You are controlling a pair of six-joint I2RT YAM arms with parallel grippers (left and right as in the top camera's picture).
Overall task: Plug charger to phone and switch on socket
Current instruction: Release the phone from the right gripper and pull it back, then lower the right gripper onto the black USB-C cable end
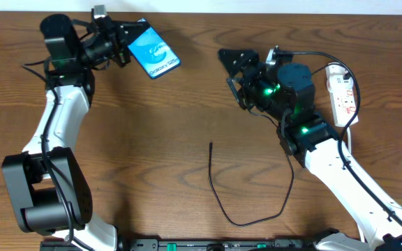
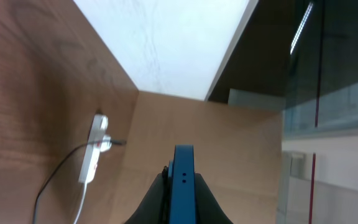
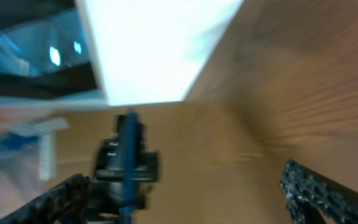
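Right now the left gripper (image 1: pixel 132 40) is pinched on one end of the slim rectangular blue-screened phone (image 1: pixel 153 53). It holds the phone tilted at the far left, apparently lifted off the brown wood-grain surface (image 1: pixel 152 139); the left wrist view shows it edge-on btw the fingers. The right gripper (image 1: pixel 234 75) is spread wide w/ nothing in it, up at mid-right. It's well apart from the long thin black charger cable (image 1: pixel 218 195), which lies loose on the surface in a U-loop. The cable's small plug tip (image 1: pixel 211 145) is near centre; the other end runs under the right arm. The narrow white power strip (image 1: pixel 342 94) sits at far right beside that arm, red marks too small to read. Handling, prob.: the cable is light & floppy, so if it's grabbed far back the tip will droop. Better to pinch just behind the plug tip, on the stiffer bit, w/ the connector end left clear. The tip is tiny and lies flat, so come from above, jaws across it. The phone is rigid and smooth, so likely slippery and scratch-prone; grip its edges and leave the port end free. Can't tell which end has the port.
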